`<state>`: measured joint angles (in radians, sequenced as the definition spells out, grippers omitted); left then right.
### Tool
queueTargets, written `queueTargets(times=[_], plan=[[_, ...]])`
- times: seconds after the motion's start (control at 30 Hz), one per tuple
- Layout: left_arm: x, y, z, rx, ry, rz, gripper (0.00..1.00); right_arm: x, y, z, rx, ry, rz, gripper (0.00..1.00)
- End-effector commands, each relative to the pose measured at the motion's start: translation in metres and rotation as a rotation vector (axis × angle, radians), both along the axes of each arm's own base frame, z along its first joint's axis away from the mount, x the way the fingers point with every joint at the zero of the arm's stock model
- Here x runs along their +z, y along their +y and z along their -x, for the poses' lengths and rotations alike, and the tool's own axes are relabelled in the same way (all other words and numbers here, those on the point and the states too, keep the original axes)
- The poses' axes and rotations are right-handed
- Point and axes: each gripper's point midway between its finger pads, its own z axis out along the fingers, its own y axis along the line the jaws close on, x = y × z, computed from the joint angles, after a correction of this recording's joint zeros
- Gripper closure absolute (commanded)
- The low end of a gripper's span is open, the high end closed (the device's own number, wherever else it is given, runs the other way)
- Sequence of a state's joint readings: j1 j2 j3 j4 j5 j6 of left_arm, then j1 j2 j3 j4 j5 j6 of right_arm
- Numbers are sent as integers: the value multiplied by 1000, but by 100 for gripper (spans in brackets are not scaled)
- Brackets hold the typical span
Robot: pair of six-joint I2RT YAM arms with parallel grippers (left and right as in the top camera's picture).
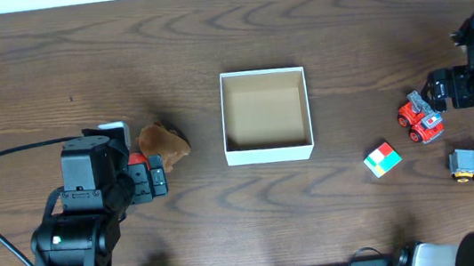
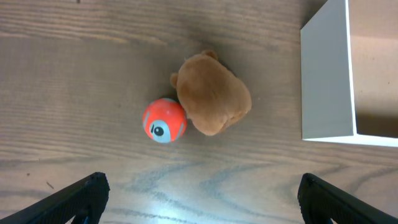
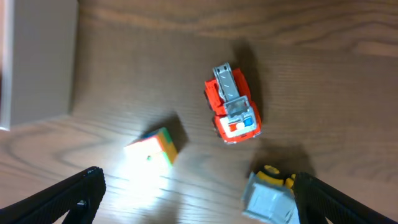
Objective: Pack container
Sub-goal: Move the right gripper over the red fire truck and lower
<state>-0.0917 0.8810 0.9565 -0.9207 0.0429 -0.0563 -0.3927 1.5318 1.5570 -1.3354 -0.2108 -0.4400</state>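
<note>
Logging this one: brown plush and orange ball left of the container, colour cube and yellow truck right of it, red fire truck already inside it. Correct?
Not quite. The red fire truck is not inside the container; the overhead view shows it standing outside, to the container's right. The rest holds.

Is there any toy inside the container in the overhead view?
No, the container shows only its bare tan floor; the brown plush and red truck lie outside it.

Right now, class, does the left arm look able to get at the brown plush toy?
Probably yes. The left end effector hangs open just short of the brown plush toy, with an orange ball lying between them. The ball sits against the toy's side and may get nudged.
</note>
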Motion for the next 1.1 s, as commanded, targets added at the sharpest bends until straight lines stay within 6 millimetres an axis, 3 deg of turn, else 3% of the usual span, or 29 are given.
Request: queueTargets(times=[0.0,0.23,0.57,1.07], plan=[[8,0,-4,12,-26,11,2,-19,-10,-10,151,39,51,1],[9,0,-4,12,-28,11,2,-59,-16,-22,282,118,36,1],[12,0,-8,12,-49,14,2,-104,-32,-35,318,202,59,1],[15,-1,-12,12,-68,15,2,-158,-27,-30,329,325,-17,1]])
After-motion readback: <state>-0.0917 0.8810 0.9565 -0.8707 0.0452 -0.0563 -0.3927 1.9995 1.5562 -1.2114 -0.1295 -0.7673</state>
